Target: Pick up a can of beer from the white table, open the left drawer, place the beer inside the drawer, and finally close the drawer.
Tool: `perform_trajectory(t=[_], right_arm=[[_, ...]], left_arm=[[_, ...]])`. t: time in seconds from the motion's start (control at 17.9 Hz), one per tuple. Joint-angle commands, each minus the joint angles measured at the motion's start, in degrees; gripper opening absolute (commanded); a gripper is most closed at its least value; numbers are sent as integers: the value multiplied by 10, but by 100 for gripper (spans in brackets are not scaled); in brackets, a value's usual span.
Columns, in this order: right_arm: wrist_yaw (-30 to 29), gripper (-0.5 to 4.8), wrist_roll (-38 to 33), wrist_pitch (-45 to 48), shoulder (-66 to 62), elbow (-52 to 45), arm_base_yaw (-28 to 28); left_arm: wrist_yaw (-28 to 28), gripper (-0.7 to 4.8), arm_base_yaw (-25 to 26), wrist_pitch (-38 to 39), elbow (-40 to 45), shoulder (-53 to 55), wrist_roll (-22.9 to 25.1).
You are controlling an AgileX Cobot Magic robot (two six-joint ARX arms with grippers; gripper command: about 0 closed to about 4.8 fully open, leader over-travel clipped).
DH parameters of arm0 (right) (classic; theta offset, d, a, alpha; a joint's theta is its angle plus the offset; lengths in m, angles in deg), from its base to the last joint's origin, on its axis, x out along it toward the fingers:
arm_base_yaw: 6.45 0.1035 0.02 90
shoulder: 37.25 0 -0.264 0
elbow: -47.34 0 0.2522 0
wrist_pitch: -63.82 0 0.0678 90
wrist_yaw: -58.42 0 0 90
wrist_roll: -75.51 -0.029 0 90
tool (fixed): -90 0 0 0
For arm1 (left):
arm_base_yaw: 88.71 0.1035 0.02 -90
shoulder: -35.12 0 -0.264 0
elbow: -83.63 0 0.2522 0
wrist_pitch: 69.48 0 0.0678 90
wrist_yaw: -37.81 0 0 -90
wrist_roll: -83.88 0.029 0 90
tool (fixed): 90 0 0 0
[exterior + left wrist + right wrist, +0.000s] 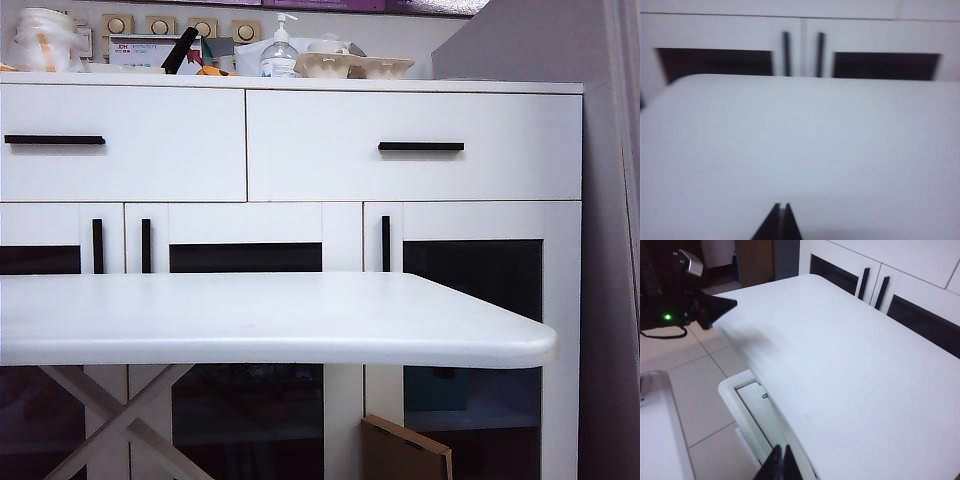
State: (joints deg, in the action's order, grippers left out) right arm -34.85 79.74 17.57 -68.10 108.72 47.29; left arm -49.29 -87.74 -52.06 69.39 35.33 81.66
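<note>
No can of beer shows in any view. The white table (300, 315) fills the foreground, its top bare wherever it shows. Behind it the left drawer (150, 150) is closed, with its black bar handle (55, 139) level. My left gripper (782, 205) is shut and empty, pointing level over the table (800, 150) toward the cabinet doors. In the right wrist view it shows as a dark wedge (733, 303) at the table's far edge. My right gripper (781, 447) is shut and empty, hanging over the table's side edge (790, 430) above the floor. Neither arm appears in the exterior view.
The wider right drawer (420, 146) is closed too. On the cabinet top stand a clear pump bottle (279, 52), pale bowls (350, 65) and boxes. Dark glass doors (470, 300) sit below. A cardboard piece (405, 452) leans by the cabinet. Tiled floor (690, 365) lies beside the table.
</note>
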Motion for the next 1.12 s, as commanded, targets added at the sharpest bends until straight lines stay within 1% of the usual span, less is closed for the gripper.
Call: perform_trajectory(t=[0.06, 0.5, 0.78, 1.12], right_arm=[[-3, -5, -2, 6, 1, 2, 1], [-3, -5, -1, 6, 1, 2, 1], [-3, -5, -2, 6, 1, 2, 1], [-3, -5, -1, 6, 1, 2, 1]], left_arm=[[-7, -5, 20, -31, -1, 0, 1], [-31, -5, 19, -50, -1, 0, 1], [-47, -5, 19, -48, -1, 0, 1], [-46, -5, 19, -45, -1, 0, 1]])
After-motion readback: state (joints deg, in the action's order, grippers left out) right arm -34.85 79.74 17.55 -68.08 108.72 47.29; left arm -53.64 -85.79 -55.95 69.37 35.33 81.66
